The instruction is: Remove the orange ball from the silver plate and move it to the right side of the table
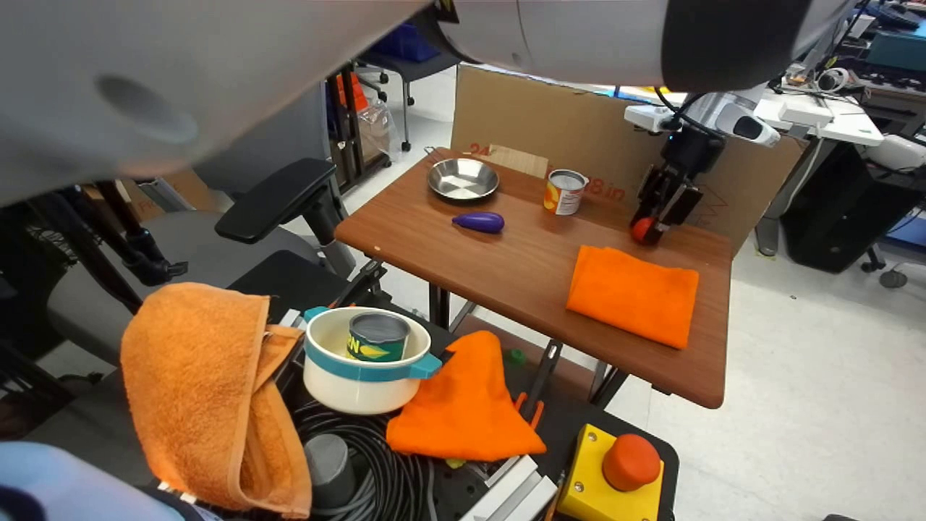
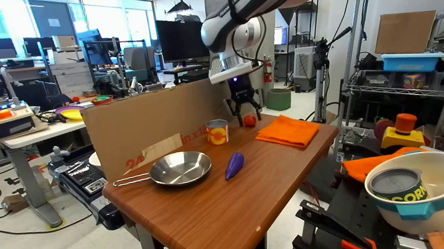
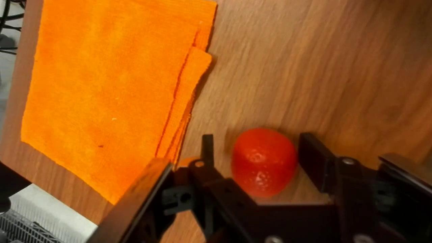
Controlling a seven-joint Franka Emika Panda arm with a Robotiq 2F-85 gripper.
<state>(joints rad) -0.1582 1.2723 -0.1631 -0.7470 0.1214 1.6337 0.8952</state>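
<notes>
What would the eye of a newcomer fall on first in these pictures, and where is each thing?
Probably first comes the bright orange cloth, folded on the brown table. Next is the small orange-red ball, near the cloth and within the open gripper. Toward the table's opposite end, the shiny metal pan stands out, with the purple eggplant near it.

A purple eggplant can be seen lying near an upright can with a yellow-and-orange label, and a folded orange cloth can be spotted too, laid pretty flat. A corn tin is held inside a cream pot with teal trim. A kinda rumpled orange cloth is seen beside it, and an orange-red button is mounted on a yellow box. Way back, a green bin is half-hidden.
</notes>
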